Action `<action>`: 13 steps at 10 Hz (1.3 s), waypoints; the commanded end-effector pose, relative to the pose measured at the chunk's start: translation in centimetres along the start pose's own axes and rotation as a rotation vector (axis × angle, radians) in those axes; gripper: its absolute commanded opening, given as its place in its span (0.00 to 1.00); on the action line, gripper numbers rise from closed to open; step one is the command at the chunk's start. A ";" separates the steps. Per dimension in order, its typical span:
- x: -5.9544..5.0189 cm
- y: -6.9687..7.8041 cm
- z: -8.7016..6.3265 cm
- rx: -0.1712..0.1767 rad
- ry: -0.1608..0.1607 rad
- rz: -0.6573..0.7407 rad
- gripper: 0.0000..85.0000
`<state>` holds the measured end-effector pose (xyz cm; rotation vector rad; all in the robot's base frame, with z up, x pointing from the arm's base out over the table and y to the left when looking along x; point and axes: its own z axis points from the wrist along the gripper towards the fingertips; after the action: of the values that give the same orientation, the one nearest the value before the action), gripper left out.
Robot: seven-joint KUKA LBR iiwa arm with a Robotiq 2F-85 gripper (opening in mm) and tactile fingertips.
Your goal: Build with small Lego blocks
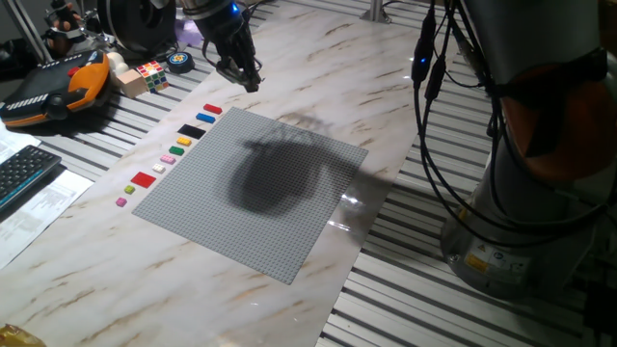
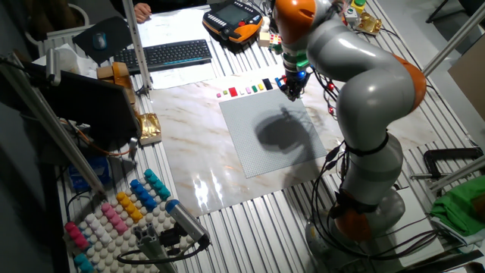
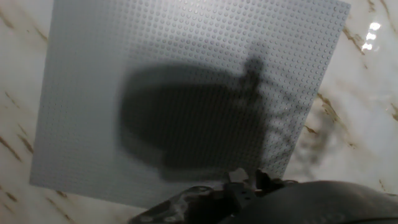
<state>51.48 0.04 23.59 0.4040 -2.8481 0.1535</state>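
Your gripper (image 1: 249, 79) hovering above baseplate (image 1: 253, 188) corner, near Lego blocks (image 1: 192, 131) lying on table (image 1: 116, 260); finger spread possibly narrow, can't tell.

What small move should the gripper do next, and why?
Probably move down toward the red block at the end of the row. The gripper hangs high above the baseplate, seemingly holding nothing, and the grey baseplate has no bricks on it.
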 end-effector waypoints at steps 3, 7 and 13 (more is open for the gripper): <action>0.0 0.0 0.0 0.001 -0.001 0.000 0.01; 0.0 0.0 0.0 0.000 0.001 -0.005 0.01; 0.0 0.0 0.0 0.002 0.001 0.010 0.01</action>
<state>51.47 0.05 23.58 0.3909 -2.8495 0.1578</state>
